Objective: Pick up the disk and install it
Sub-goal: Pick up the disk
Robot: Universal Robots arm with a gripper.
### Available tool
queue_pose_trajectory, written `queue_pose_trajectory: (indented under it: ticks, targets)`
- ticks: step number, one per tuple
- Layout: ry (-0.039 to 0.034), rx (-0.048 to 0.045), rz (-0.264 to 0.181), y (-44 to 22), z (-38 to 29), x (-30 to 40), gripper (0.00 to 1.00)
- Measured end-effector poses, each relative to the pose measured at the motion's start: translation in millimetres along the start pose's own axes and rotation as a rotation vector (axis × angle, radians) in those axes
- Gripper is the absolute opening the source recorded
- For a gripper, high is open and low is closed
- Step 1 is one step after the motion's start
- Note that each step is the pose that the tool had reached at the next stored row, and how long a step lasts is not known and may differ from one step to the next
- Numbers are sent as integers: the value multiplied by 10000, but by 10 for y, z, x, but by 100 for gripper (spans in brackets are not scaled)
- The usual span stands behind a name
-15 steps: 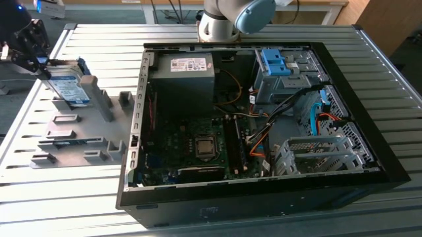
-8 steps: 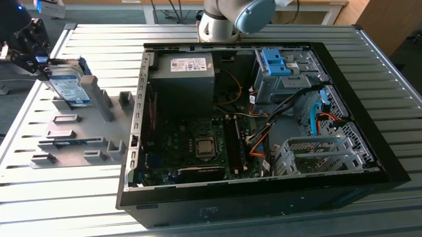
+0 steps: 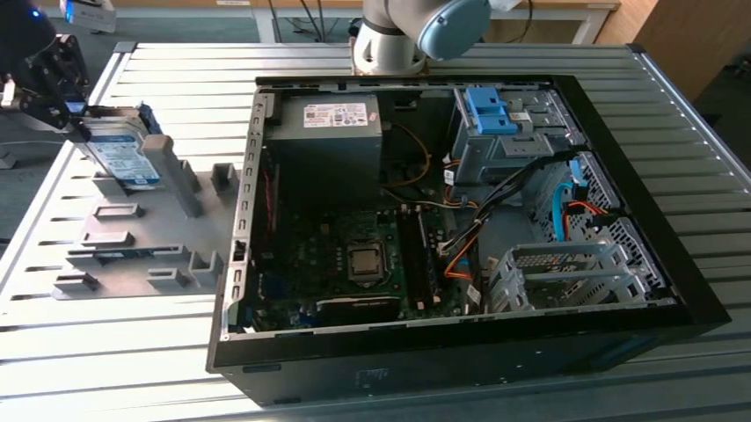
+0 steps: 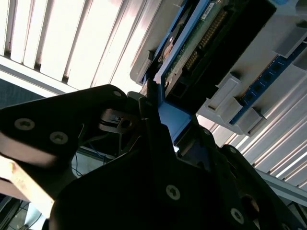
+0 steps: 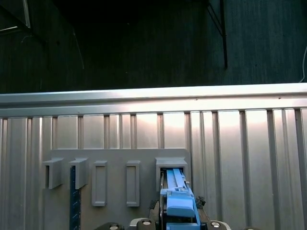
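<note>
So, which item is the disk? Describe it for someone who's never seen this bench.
Beside the open computer case, toward the exterior view's left, lies a grey fixture plate. At its far end stands the disk, with the black pincer right at it. It alone is a silver, blue-framed slab with a white-and-blue label.

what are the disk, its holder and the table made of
The disk looks silvery metal with a paper-like label, framed in blue, likely plastic. The holder is matte grey, probably plastic. The table is ribbed bare metal, likely aluminium by its sheen.
</note>
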State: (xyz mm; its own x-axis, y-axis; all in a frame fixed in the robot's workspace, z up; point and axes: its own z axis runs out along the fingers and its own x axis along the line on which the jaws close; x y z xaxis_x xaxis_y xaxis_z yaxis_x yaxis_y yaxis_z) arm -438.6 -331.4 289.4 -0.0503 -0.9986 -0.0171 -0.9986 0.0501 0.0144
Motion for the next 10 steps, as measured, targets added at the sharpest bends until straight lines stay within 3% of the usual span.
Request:
queue_pose_trajectory:
  ticks: [10]
  targets:
    - [-1, 0, 62, 1, -7, 0, 37]
